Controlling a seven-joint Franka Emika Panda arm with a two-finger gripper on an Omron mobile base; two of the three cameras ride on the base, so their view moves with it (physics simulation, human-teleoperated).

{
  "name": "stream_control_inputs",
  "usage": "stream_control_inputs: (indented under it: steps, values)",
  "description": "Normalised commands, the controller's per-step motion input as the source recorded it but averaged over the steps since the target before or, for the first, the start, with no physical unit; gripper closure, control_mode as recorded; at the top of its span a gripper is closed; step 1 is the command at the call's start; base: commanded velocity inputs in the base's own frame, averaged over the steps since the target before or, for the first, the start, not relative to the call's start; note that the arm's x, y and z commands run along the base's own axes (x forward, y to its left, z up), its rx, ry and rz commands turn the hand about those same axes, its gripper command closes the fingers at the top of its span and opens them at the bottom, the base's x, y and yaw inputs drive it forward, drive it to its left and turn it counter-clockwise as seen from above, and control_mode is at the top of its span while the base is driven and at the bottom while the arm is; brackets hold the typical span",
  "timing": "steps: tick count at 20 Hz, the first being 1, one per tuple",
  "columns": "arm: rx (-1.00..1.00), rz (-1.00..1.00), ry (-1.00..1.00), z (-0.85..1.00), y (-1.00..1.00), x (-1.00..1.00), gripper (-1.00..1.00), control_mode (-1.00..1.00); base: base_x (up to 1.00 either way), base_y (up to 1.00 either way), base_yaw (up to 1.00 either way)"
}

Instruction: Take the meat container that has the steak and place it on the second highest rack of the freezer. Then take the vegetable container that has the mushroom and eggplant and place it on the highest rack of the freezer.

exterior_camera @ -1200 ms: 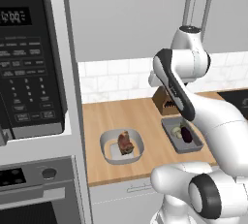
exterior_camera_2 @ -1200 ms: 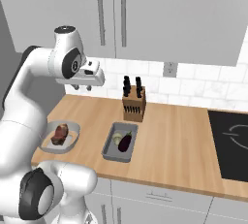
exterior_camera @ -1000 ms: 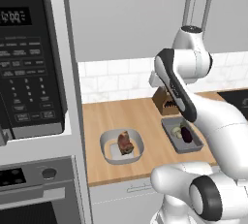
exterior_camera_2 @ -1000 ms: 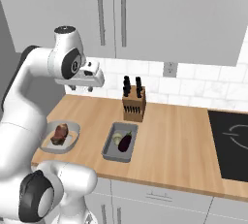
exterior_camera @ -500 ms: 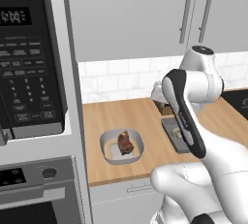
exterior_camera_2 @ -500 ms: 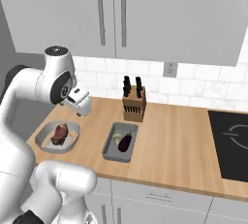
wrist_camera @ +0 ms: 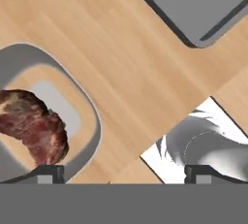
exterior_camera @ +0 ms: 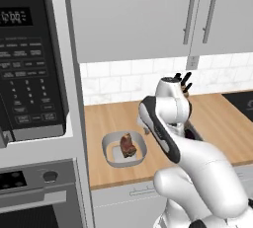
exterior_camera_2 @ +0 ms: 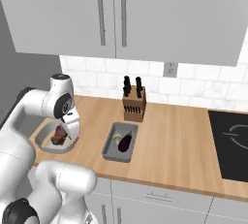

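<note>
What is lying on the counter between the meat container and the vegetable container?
Nothing. In the hand view, bare wooden counter separates the meat container from the vegetable container.

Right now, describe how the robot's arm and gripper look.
The arm is glossy white, built of rounded, bulbous segments with dark grey bands at the joints. No cables are visible. In the hand view, the gripper ends in two small, dark, blocky fingertips.

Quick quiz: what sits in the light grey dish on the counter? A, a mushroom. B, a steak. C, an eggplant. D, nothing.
B: a reddish-brown marbled steak lies in the light grey meat container, while the eggplant and mushroom sit in the darker vegetable container.
</note>
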Motion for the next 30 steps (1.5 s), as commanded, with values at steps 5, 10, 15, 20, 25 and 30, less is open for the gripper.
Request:
stream_control_inputs:
  steps: [5, 10, 15, 20, 25, 30]
  values:
    - [0.12, 0.05, 0.10, -0.70, 0.03, 0.36, -1.00, -1.00, 0.00, 0.00, 0.00]
    - [0.03, 0.10, 0.01, -0.45, 0.02, 0.05, -1.00, -1.00, 0.00, 0.00, 0.00]
    - [0.01, 0.13, 0.00, -0.32, 0.12, 0.04, -1.00, -1.00, 0.00, 0.00, 0.00]
    - [0.06, 0.01, 0.02, -0.49, 0.14, 0.22, -1.00, -1.00, 0.00, 0.00, 0.00]
    - [0.04, 0.00, 0.00, -0.37, 0.00, 0.30, -1.00, -1.00, 0.00, 0.00, 0.00]
    - [0.00, 0.00, 0.00, -0.39, 0.03, 0.18, -1.00, -1.00, 0.00, 0.00, 0.00]
